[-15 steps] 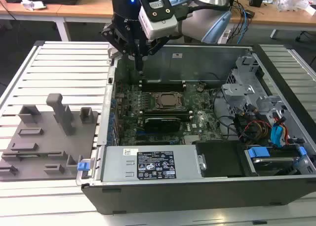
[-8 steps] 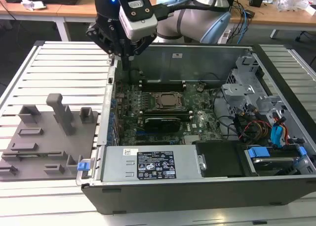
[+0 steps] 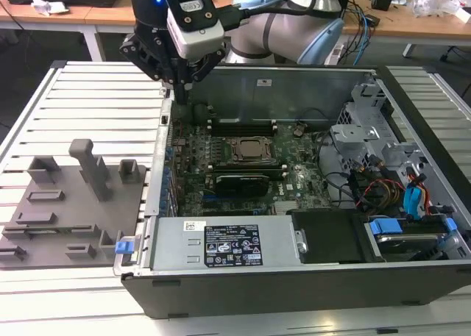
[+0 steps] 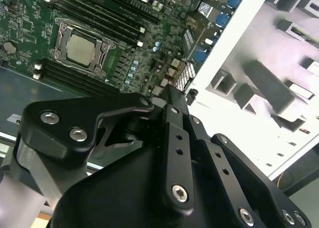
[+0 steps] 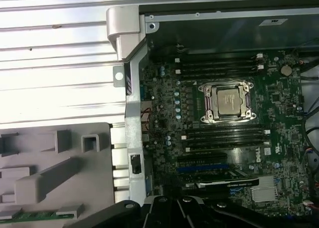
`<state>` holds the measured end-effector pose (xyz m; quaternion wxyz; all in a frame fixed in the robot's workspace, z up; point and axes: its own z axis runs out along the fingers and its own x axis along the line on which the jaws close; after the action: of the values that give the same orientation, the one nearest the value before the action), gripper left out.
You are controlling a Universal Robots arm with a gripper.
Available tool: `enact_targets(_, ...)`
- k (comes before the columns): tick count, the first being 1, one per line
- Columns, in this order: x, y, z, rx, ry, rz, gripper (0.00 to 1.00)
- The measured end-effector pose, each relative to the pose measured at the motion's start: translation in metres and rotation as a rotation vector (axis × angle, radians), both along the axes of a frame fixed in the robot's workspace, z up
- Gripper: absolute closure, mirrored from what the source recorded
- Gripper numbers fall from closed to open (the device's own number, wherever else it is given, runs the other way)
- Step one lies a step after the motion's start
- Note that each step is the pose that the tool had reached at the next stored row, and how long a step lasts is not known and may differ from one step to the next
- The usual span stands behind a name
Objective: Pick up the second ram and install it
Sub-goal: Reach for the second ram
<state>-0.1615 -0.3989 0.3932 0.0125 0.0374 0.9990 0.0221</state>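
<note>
Pincer [image 3: 181, 93], clenched empty, hovers apart from the slim green ram stick [image 5: 30, 215] lying sideward in a grey moulded tray [image 5: 75, 138].

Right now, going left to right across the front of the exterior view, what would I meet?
Grey fixture tray → white-labelled power supply → black drive cover → blue drive caddy.
</note>
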Motion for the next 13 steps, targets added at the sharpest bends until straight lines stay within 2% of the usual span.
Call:
enact_targets(3,-0.01,0.0,0.0,0.0,0.0,0.0,0.89)
enact_targets(13,-0.026,0.0,-0.0002,0.0,0.0,0.0,0.89)
